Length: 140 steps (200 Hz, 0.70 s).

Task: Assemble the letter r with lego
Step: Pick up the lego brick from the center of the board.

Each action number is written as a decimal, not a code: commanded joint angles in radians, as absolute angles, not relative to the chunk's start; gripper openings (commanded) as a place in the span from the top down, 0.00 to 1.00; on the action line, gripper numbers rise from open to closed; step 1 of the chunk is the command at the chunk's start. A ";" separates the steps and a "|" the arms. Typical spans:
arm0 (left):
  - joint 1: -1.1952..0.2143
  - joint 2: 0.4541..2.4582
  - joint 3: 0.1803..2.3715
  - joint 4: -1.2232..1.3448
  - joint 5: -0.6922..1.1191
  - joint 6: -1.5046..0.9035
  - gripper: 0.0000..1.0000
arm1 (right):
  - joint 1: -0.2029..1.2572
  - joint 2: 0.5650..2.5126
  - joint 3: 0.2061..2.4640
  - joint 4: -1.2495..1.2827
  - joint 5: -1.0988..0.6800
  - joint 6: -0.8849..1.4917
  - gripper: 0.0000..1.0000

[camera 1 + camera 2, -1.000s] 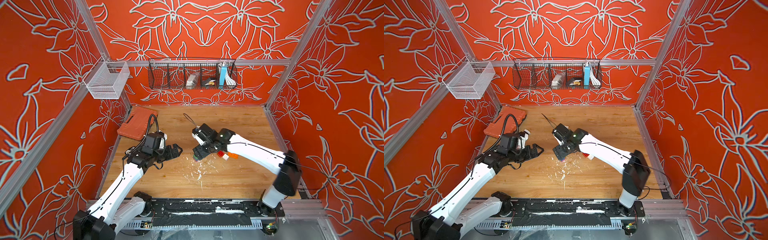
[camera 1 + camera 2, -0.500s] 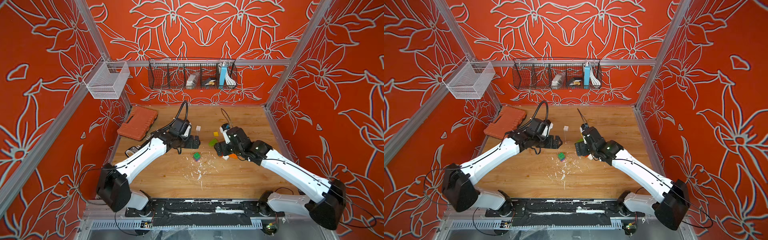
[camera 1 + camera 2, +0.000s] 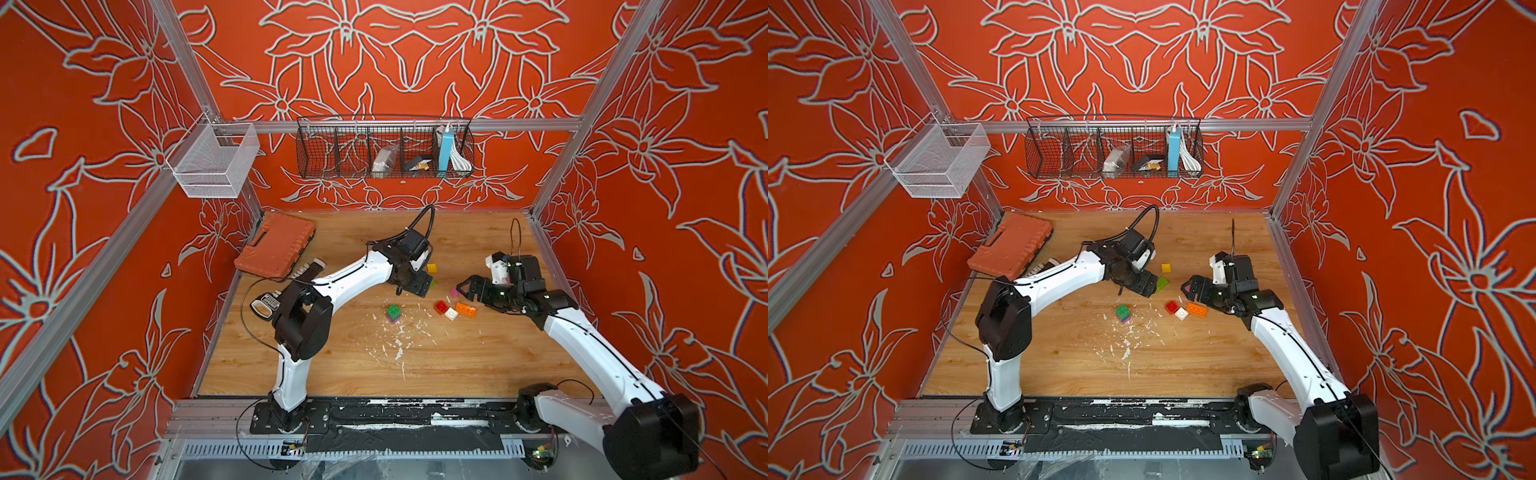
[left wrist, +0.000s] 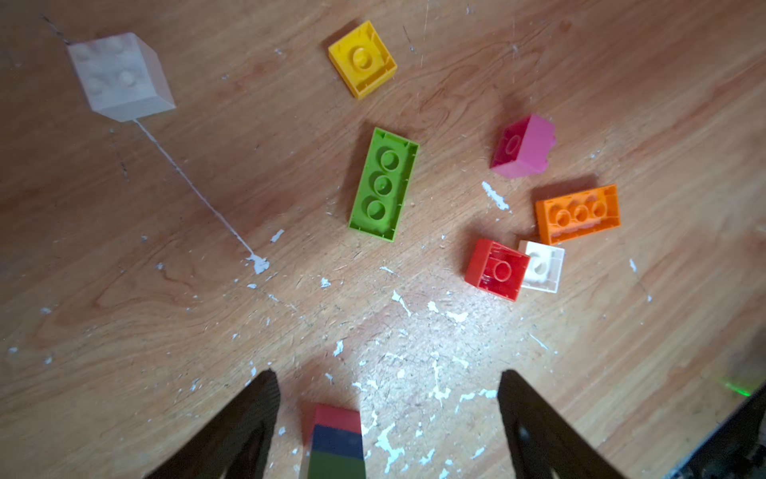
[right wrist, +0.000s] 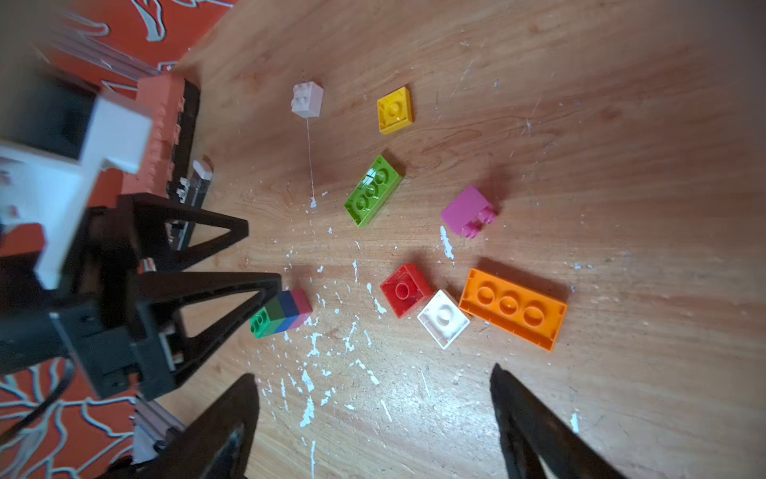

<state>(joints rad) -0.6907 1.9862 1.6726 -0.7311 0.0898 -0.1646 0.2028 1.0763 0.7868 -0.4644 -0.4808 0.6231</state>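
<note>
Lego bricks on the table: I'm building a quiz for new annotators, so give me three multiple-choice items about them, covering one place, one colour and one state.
1. Which colour of brick lies between the red brick and the orange brick?
A) yellow B) white C) pink

2. What colour is the studded end of the stacked bricks?
A) green B) orange C) yellow

3. How does the lime brick lie?
A) studs up B) on its side C) hollow underside up

Answers:
1 B: the white brick sits in the gap between those two.
2 A: the studs show on the stack's green layer.
3 C: its round tubes face upward.
</note>
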 commanded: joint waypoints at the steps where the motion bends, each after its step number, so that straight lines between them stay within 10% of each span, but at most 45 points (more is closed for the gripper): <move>1: -0.696 2.032 1.739 -0.791 0.086 -0.078 0.18 | 0.145 1.048 0.755 -0.442 -0.587 0.679 0.12; 140: -0.664 2.355 2.140 -0.960 -0.066 -0.072 0.38 | 0.120 0.993 0.755 -0.573 -0.457 0.643 0.16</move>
<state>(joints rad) -0.6952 2.3463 2.0789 -0.8970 -0.0063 -0.0158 0.1223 1.0065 0.7383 -0.5201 -0.5156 0.6586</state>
